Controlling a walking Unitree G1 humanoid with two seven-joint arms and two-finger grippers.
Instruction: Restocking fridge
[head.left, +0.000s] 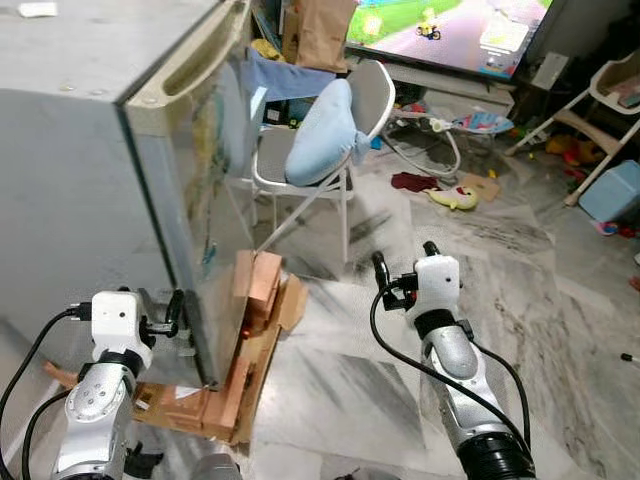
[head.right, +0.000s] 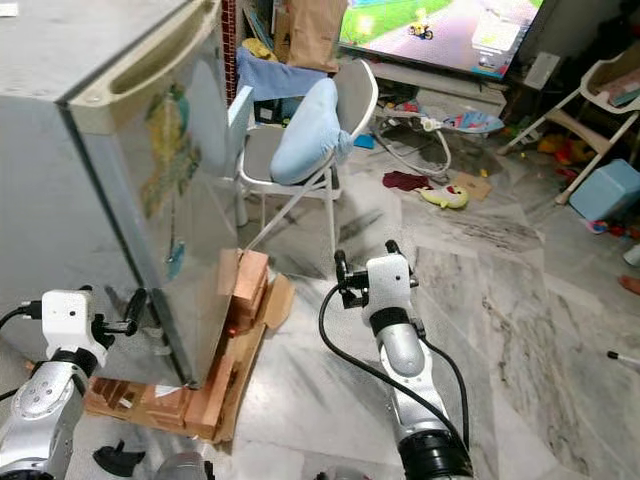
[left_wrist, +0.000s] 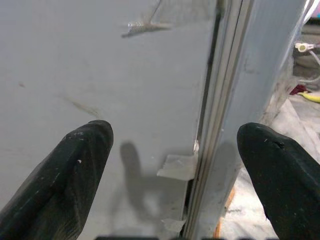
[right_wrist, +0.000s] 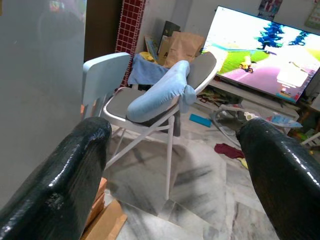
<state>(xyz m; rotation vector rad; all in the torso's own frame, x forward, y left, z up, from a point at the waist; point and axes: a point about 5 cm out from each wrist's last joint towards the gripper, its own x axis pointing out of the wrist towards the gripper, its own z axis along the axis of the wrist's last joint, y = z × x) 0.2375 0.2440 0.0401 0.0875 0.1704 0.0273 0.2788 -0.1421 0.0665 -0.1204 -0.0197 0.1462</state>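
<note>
A small grey fridge stands at the left with its door closed; a recessed handle runs along the door's top edge. My left gripper is low at the fridge's side, open, close to the seam between the body and the door, which lies between its fingers. My right gripper hovers open over the floor in front of the door, holding nothing and pointing toward the chair.
The fridge rests on wooden blocks and cardboard. A folding chair with a light blue cushion stands just beyond the door. Toys, a baby bouncer, a blue box and a TV are farther back.
</note>
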